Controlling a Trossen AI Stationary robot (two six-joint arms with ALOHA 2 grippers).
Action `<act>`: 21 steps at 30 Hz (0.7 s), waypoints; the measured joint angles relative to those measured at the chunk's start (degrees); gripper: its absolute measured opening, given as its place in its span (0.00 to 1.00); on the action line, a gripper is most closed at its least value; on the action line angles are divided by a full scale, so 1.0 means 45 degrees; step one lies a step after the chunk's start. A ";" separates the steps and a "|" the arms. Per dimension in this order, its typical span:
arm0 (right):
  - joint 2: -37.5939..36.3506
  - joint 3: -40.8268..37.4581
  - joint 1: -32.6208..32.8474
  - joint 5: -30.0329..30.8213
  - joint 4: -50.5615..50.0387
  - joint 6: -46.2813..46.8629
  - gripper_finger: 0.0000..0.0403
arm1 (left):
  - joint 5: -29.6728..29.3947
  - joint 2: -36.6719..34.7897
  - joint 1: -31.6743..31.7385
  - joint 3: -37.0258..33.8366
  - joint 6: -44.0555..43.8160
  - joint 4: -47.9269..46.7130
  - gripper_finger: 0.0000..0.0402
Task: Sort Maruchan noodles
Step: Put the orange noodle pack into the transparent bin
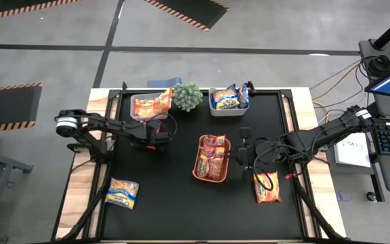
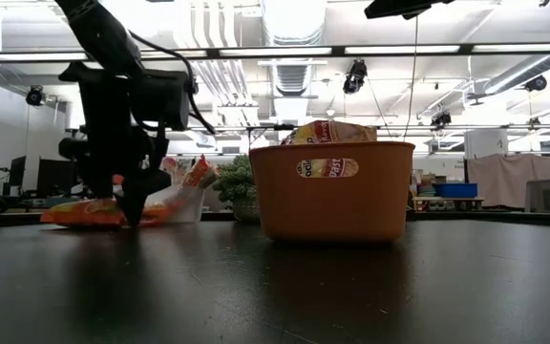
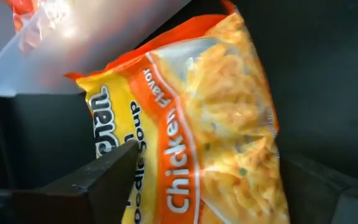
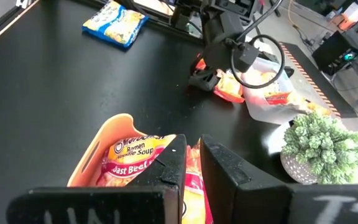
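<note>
My left gripper points down, open, just in front of the clear bin of orange packets. An orange Chicken packet lies flat on the mat between its fingers. My right gripper hovers shut and empty by the right side of the orange tray, which holds dark red packets. Another bin at the far edge holds yellow-and-blue packets. One yellow-and-blue packet lies near the left front corner. An orange packet lies right of the tray. My left gripper comes from above with one finger at each long side of the orange packet, which lies on the mat. I cannot tell whether the fingers touch it.
A small potted plant stands between the two bins at the far edge. The black mat has free room in its middle and along the near edge. Cables and a desk with a keyboard lie beyond the table's right side.
</note>
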 joint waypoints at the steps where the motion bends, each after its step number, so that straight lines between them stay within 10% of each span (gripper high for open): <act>1: 0.0000 0.0000 0.0000 0.0000 -0.0015 -0.0004 0.09 | 0.0007 -0.0064 -0.0005 -0.0005 0.0084 0.0007 0.72; 21: 0.0000 0.0000 0.0000 0.0000 -0.0100 0.0060 0.09 | 0.0502 -0.2884 0.0005 0.0291 0.1038 -0.0254 0.43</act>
